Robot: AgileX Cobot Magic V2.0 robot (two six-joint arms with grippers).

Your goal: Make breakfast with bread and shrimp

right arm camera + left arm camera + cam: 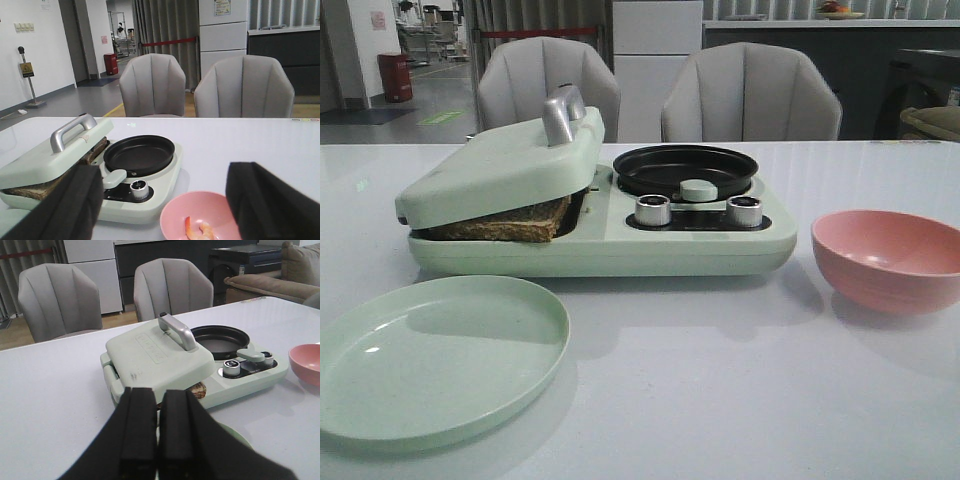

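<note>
The bread point(505, 224) sits inside the press half of the breakfast maker point(600, 245), its brown crust showing in the gap under the lid point(500, 165), which rests tilted on the thick slices rather than flat, probably so they toast. The shrimp point(199, 229) lies in the pink bowl point(890, 258), at about 3 o'clock from the maker on the desk point(720, 400), likely waiting for the black pan point(685, 168), which looks bare. A green plate point(435, 355) at 7 o'clock from the maker seems set out for serving.

Neither arm shows in the front view. The left end effector point(157, 427) is pressed together, empty, aimed toward the lid. The right end effector point(160, 200) is spread wide, holding nothing, poised above the bowl.
</note>
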